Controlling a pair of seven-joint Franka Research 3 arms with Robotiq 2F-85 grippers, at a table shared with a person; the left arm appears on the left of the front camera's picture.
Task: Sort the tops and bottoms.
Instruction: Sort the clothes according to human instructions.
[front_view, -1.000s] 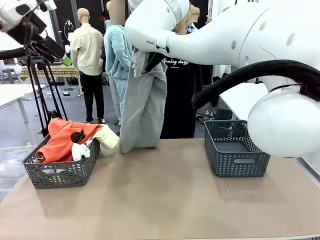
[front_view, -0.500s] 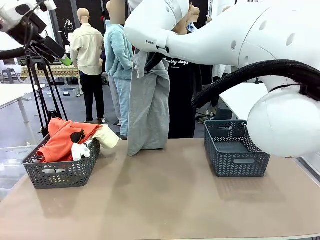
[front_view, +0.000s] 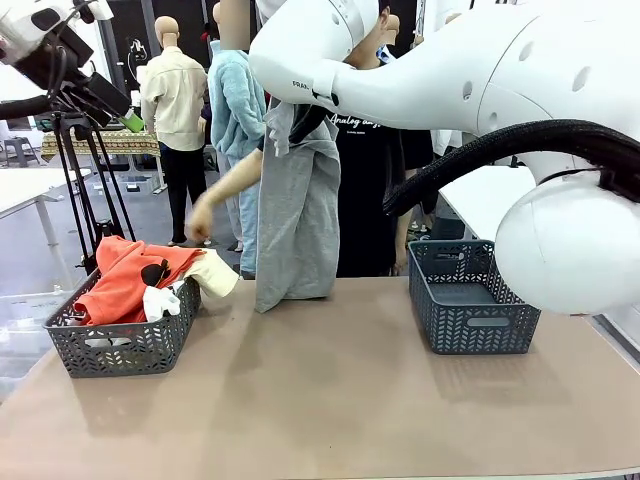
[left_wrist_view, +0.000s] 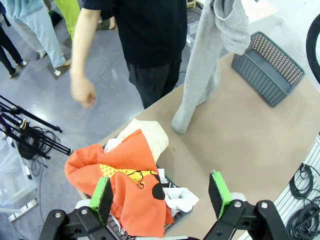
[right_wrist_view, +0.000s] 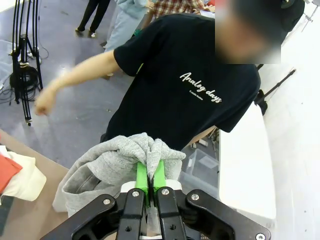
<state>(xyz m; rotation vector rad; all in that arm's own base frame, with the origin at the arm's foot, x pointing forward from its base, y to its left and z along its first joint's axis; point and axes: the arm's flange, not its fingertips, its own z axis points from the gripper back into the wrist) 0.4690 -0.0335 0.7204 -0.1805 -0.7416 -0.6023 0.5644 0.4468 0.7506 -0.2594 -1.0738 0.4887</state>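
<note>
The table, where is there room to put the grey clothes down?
The tabletop is bare between the two baskets and along the near edge. The right basket looks empty too. The left basket is crowded, heaped with the tops. The right gripper holds the grey garment with its hem touching the far edge.

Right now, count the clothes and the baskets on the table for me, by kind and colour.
Orange-red top: 1
Cream top: 1
White top: 1
Grey garment, held up by the right gripper: 1
Grey baskets, left and right: 2
Total: 4 garments, 2 baskets
</note>
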